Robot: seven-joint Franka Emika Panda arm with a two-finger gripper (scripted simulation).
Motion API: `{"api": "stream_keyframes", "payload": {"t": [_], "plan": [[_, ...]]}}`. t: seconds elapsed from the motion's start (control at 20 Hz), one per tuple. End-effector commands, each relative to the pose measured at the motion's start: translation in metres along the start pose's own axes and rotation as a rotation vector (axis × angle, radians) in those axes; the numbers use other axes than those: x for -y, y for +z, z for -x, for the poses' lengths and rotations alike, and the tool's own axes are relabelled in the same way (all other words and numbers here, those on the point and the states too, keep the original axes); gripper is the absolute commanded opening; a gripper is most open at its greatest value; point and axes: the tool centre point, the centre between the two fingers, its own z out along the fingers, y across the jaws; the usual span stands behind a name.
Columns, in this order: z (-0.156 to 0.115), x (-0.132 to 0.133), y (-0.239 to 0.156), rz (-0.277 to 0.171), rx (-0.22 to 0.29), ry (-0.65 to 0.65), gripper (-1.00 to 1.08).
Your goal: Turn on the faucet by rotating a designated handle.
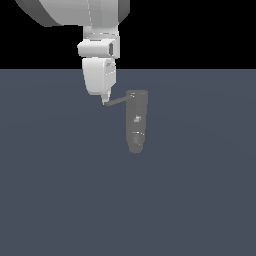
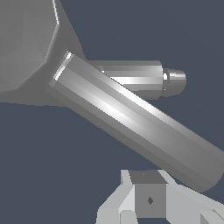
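The gripper (image 1: 105, 101) hangs from the white arm (image 1: 100, 50) with its tip at the free end of the handle (image 1: 118, 102), on the exterior view's left of the faucet (image 1: 136, 121). Whether its fingers are spread or pinched together cannot be told: the exterior view shows them as a single pale point, and in the wrist view only parts of two blocky white fingertips show, just beside the rod's rounded end (image 2: 131, 118) and not clearly wrapped around it. The handle is a thin grey rod that projects from the top of the faucet's cylinder and slopes slightly down towards the gripper. The faucet itself is a dull grey stubby cylinder with a rounded lower end and a few white specks, standing on the flat blue-grey floor (image 1: 60, 200); in the wrist view a second, shorter cylindrical part (image 2: 135, 78) shows behind the handle. As a judgement, the approach looks finished and contact seems made or very near, while the turning that opens the faucet is probably all left to do. There is one arm, one gripper, one faucet and one handle.
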Motion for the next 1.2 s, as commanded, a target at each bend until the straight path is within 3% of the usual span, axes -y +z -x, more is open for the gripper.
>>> {"api": "stream_keyframes", "payload": {"t": [0.0, 0.7, 0.8, 1.15], "plan": [[-0.011, -0.007, 0.0, 0.003, -0.002, 0.007, -1.0], [-0.044, -0.043, -0.001, 0.004, -0.002, 0.004, -1.0], [-0.038, -0.04, 0.0, 0.002, -0.001, -0.002, -1.0], [-0.08, -0.04, -0.001, 0.002, -0.001, 0.0, -1.0]]}}
